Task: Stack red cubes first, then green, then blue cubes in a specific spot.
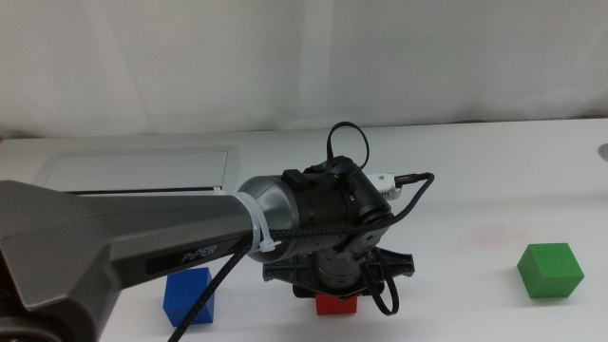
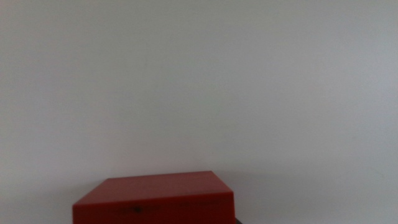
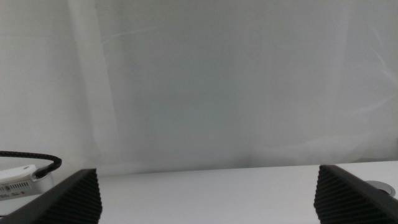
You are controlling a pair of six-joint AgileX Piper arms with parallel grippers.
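My left gripper (image 1: pixel 334 283) comes in from the left and hangs low over the red cube (image 1: pixel 335 304) near the table's front middle, and its wrist body hides most of the cube. In the left wrist view the red cube (image 2: pixel 154 200) fills the near edge, very close to the camera. The blue cube (image 1: pixel 189 295) rests on the table to the left, partly behind the left arm. Far to the right stands the green cube (image 1: pixel 550 270), on its own. My right gripper (image 3: pixel 208 202) is open with nothing between its fingers and is out of the middle view.
A grey-rimmed rectangular panel (image 1: pixel 142 171) lies at the back left. A faint pink smudge (image 1: pixel 494 237) marks the white table left of the green cube. A white curtain closes off the back. A white connector on a black cable (image 3: pixel 15 175) shows in the right wrist view.
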